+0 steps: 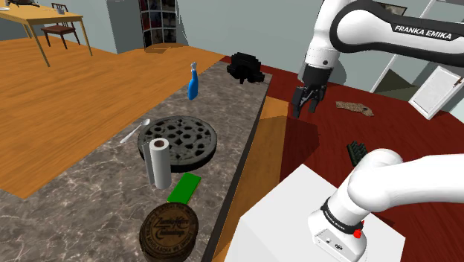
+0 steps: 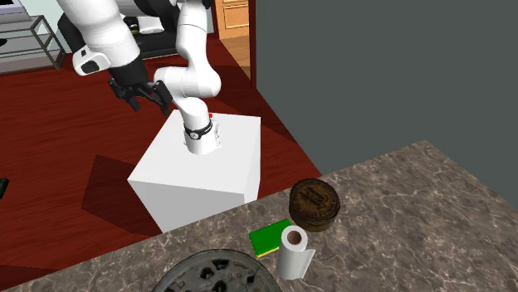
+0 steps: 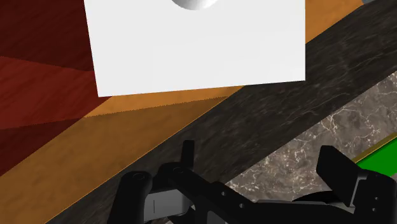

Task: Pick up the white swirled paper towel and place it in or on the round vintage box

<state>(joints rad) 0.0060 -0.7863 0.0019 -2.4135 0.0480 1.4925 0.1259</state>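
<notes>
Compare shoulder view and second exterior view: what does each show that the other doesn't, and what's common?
Shoulder view adds: a blue spray bottle, a spoon, a black object at the far end of the counter, and a wooden table in the background.
Second exterior view adds: a grey wall past the counter and a grey rack in the far corner.
Shared: the upright paper towel roll, the green flat item beside it, the round brown box, the dark perforated disc, the white stand, and the open end effector, away from the roll.
</notes>
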